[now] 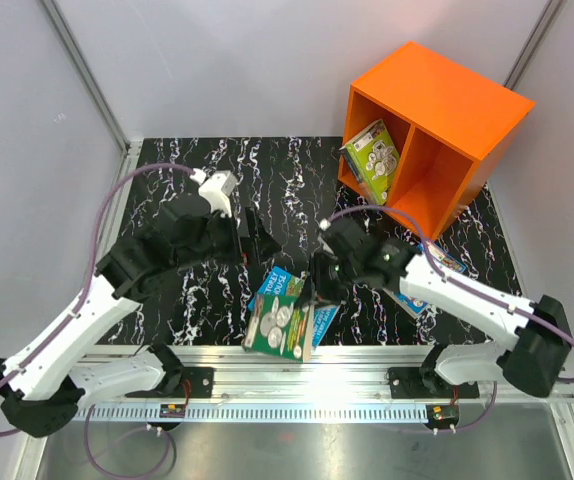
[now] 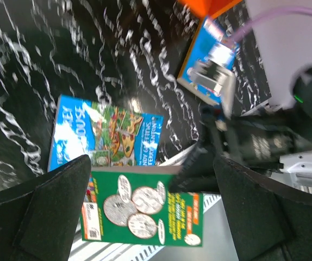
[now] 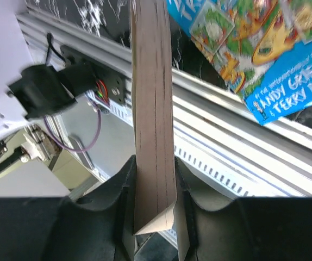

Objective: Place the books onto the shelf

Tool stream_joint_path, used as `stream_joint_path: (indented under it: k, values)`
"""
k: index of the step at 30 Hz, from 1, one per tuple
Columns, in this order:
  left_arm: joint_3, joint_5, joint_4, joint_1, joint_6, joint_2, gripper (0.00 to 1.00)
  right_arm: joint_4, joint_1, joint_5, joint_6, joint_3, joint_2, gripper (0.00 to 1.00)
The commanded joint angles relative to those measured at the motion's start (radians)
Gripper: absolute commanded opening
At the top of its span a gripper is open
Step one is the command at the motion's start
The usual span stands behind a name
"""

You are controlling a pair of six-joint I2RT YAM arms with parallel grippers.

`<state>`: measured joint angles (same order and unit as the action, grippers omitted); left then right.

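— Black table (image 1: 167,170) with white streaks. What is on it?
— A green book (image 1: 279,325) with silver coins on the cover, at the near edge. The right gripper (image 3: 155,185) pinches it by its pages.
— And the left gripper (image 1: 255,238)?
— Fingers wide apart, holding nothing.
— Any words?
— The blue book (image 2: 104,133) partly under it says "ANDY GRIFF" and "TERRY". The orange shelf (image 1: 447,100) at the back right holds another coin book (image 1: 375,160).

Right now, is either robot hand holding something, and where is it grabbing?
The right hand pinches the green coin book by one edge. The left hand is open and holds nothing.
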<state>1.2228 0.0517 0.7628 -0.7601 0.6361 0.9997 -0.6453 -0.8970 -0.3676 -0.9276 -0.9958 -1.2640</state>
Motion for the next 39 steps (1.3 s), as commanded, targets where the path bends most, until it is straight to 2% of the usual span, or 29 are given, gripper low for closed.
stream_joint_path:
  k: [1,3,4,9,11,14,24,27,28,31,32,35,38,39]
  values:
    - [0.13,-0.163,0.157,-0.091,-0.099,0.062,0.99,-0.141,0.076,0.0,0.076,-0.214,-0.089,0.0]
    - [0.209,-0.217,0.197,-0.157,-0.098,0.097,0.99,-0.158,0.108,-0.013,0.098,-0.292,-0.129,0.0]
    - [0.233,-0.284,0.214,-0.226,-0.09,0.132,0.99,-0.178,0.122,-0.017,0.104,-0.315,-0.17,0.0]
    - [0.343,-0.501,0.346,-0.421,-0.056,0.27,0.99,-0.235,0.187,-0.051,0.145,-0.458,-0.265,0.0]
    - [0.363,-0.532,0.362,-0.459,-0.058,0.336,0.99,-0.254,0.19,-0.063,0.16,-0.489,-0.299,0.0]
    - [0.391,-0.575,0.389,-0.499,-0.062,0.417,0.99,-0.272,0.196,-0.079,0.165,-0.529,-0.325,0.0]
    - [0.38,-0.604,0.426,-0.504,-0.11,0.591,0.98,-0.292,0.256,-0.159,0.127,-0.579,-0.322,0.0]
    - [0.38,-0.598,0.417,-0.504,-0.124,0.609,0.82,-0.318,0.267,-0.175,0.141,-0.595,-0.325,0.0]
    - [0.382,-0.602,0.42,-0.504,-0.13,0.623,0.7,-0.324,0.273,-0.179,0.148,-0.596,-0.327,0.0]
    - [0.411,-0.63,0.438,-0.504,-0.144,0.66,0.49,-0.343,0.286,-0.188,0.161,-0.596,-0.325,0.0]
    - [0.42,-0.639,0.449,-0.502,-0.15,0.668,0.35,-0.346,0.296,-0.192,0.161,-0.596,-0.327,0.0]
    - [0.457,-0.662,0.454,-0.504,-0.173,0.695,0.15,-0.356,0.311,-0.205,0.17,-0.596,-0.328,0.0]
    - [0.497,-0.665,0.443,-0.504,-0.197,0.706,0.0,-0.363,0.32,-0.211,0.179,-0.601,-0.33,0.0]
    - [0.506,-0.667,0.441,-0.502,-0.213,0.708,0.0,-0.37,0.331,-0.212,0.182,-0.604,-0.328,0.0]
